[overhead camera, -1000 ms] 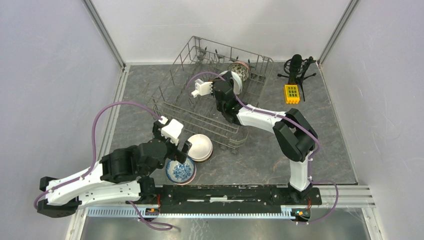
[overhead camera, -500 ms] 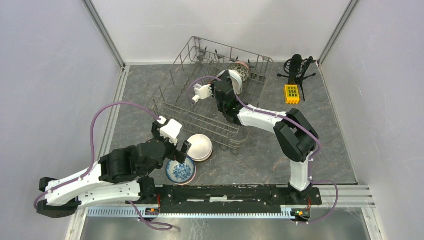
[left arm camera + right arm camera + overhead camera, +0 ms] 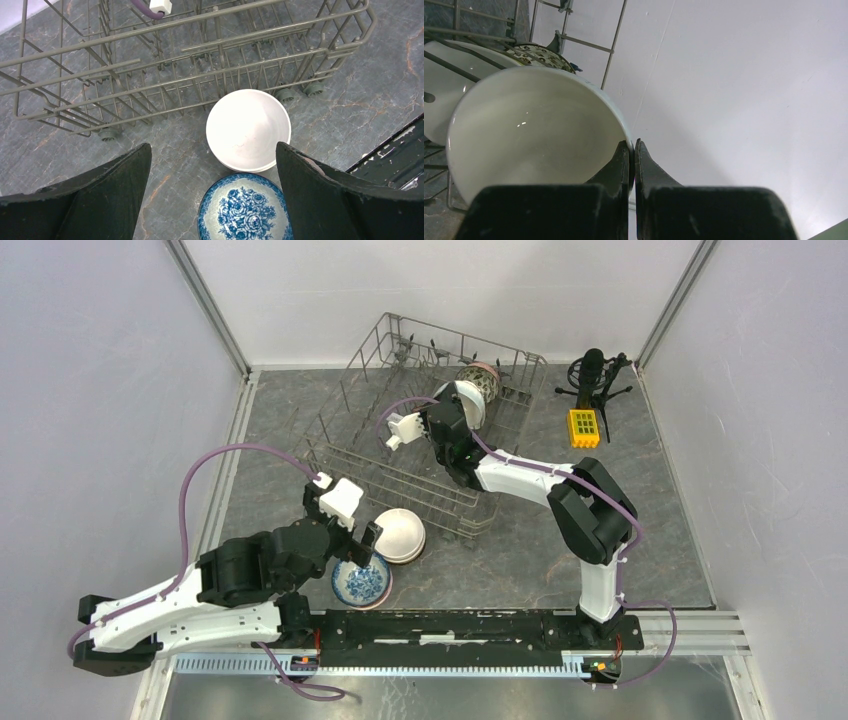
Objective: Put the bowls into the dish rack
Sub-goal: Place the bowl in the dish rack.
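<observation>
My right gripper is shut on the rim of a white bowl and holds it on edge inside the grey wire dish rack, at its far right end. A speckled bowl and another white bowl stand in the rack just behind it. My left gripper is open and empty, hovering above a blue-and-white patterned bowl and a white bowl that sit on the table just in front of the rack. In the top view these two bowls are the patterned bowl and the white one.
A yellow block and a black microphone on a small tripod stand at the back right. White walls enclose the grey marbled table. The black base rail lies just in front of the patterned bowl.
My right gripper has shifted the white bowl slightly toward the rack's far right corner and tilted it. The left arm has barely moved.
</observation>
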